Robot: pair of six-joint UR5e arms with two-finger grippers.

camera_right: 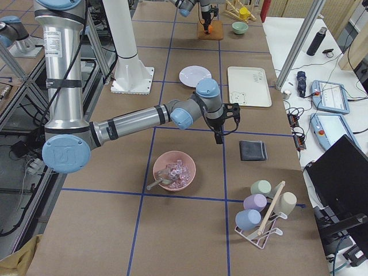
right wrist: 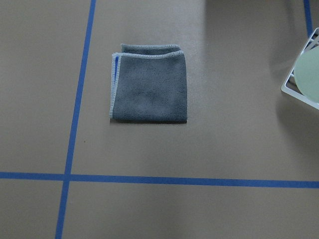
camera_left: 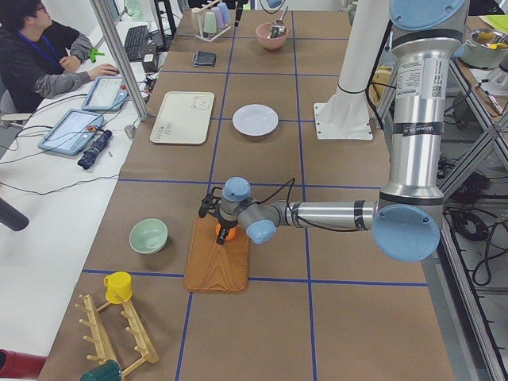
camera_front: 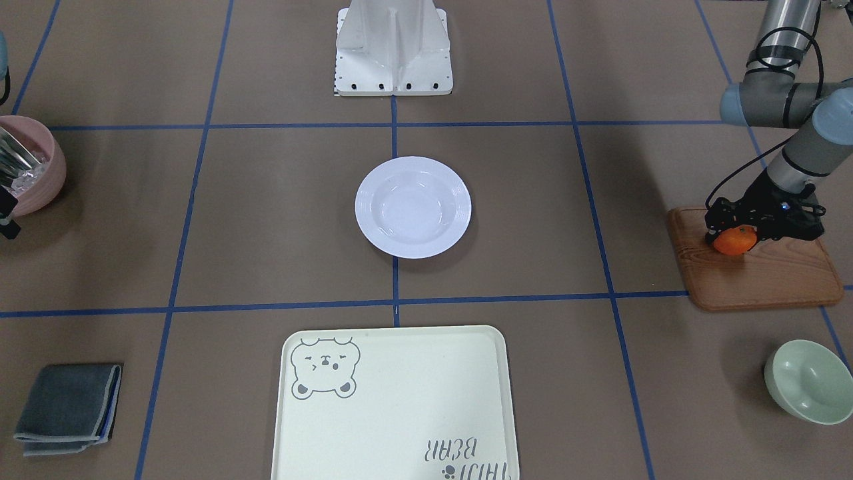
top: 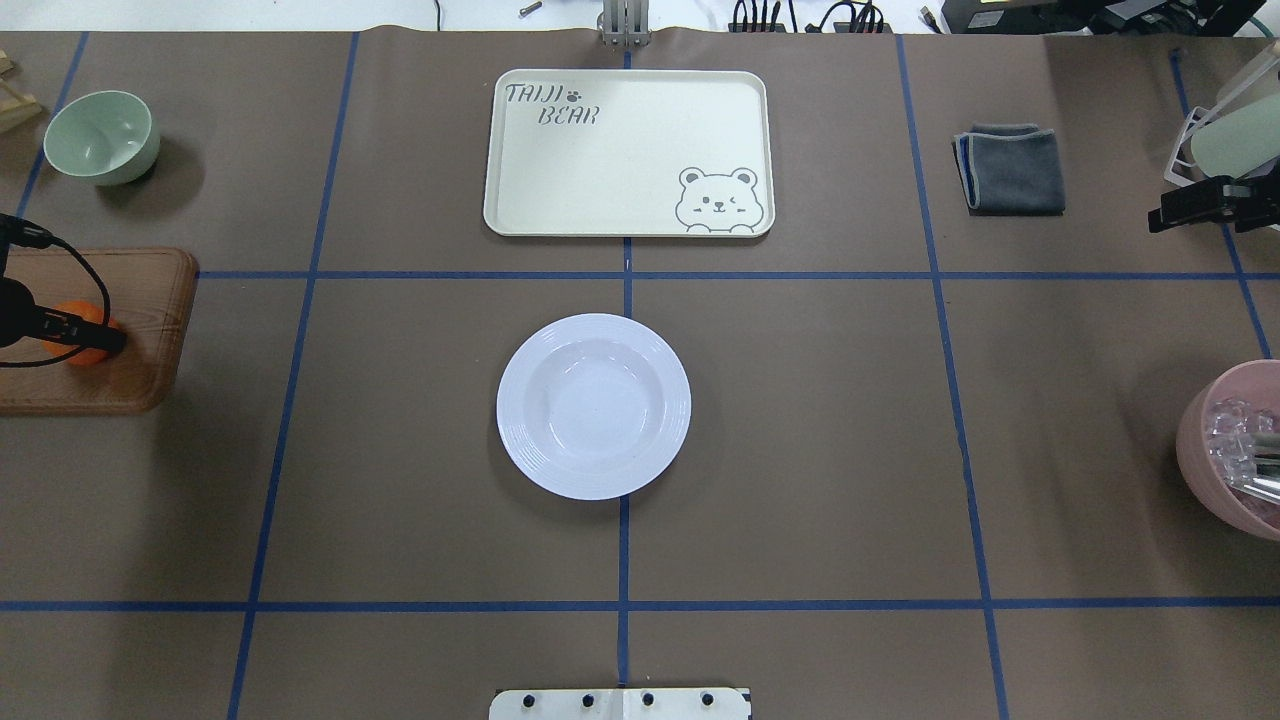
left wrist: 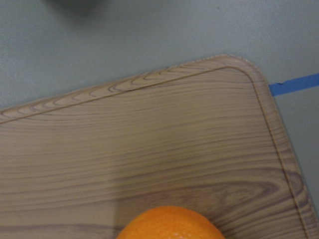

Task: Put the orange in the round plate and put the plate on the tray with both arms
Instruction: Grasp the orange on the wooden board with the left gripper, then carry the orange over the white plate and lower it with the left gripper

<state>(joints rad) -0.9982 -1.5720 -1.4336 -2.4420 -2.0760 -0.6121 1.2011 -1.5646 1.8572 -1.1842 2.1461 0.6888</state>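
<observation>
The orange (camera_front: 735, 241), light, firm-skinned and apt to roll, sits on the wooden board (camera_front: 766, 280) at nine o'clock from the round plate (top: 594, 406) as the robot faces it, with the jaws of the left arm (camera_front: 796, 157) still open and closing around its widest part, the sound place to hold it; those of the right arm (camera_right: 132, 123) I cannot tell.

A round plate (top: 593, 405) is positioned at the centre of the brown table (top: 820, 420), over a blue tape line. A cream tray (top: 628, 150) with a bear drawing is set beyond the plate, apart from it. At the left edge, an orange (top: 80, 311) is seen on a wooden board (top: 145, 300), with a black finger of the left gripper (top: 95, 338) laid across it. A green bowl (top: 102, 136) is placed beyond the board. A folded grey cloth (top: 1010, 168) and a pink bowl (top: 1205, 450) are located on the right side.
</observation>
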